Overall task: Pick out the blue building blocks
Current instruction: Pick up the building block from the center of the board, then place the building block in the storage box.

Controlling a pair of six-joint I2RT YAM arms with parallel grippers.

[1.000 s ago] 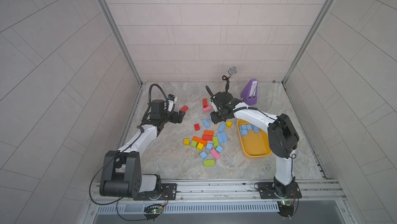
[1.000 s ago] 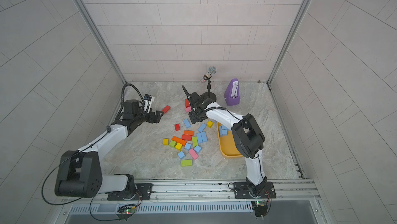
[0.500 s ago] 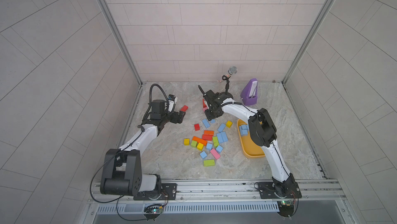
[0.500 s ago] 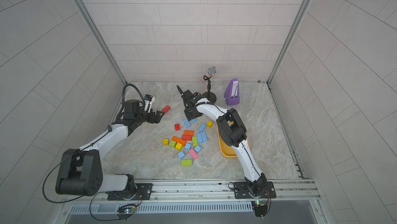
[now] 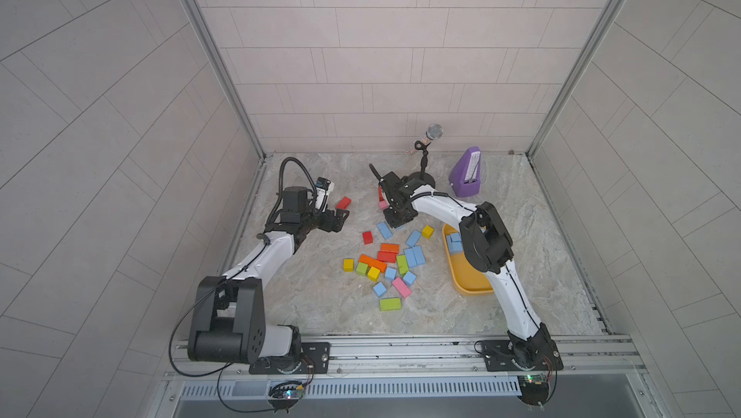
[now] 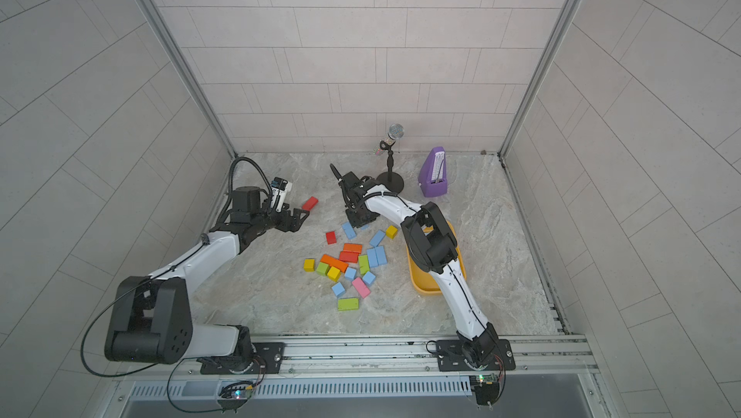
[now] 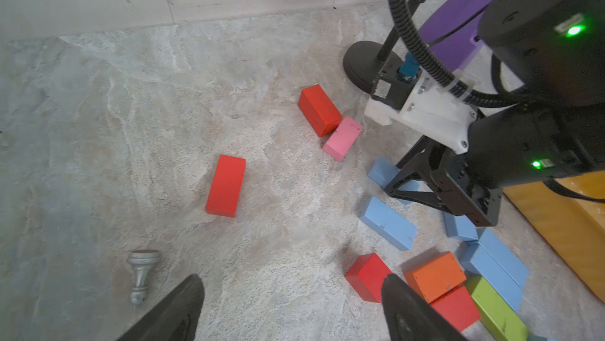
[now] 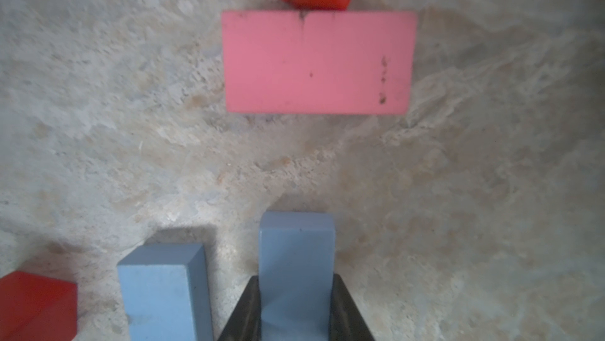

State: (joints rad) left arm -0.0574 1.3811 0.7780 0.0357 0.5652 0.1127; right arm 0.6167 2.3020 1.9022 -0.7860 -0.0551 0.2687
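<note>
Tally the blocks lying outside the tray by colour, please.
blue blocks: 8, one gripped by the right tool
red blocks: 4
orange blocks: 2, unless the long one is two end to end
yellow blocks: 3
green blocks: 3
pink blocks: 2
Total: 22

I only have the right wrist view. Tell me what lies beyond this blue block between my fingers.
Observer: A yellow tray lies to the right of the right gripper and its blue block, nearer the base.
Operator: Say what is in it.
Observer: Several blue blocks lie inside.
Operator: Report the left arm.
Observer: The left gripper is open and empty, near a red block.
</note>
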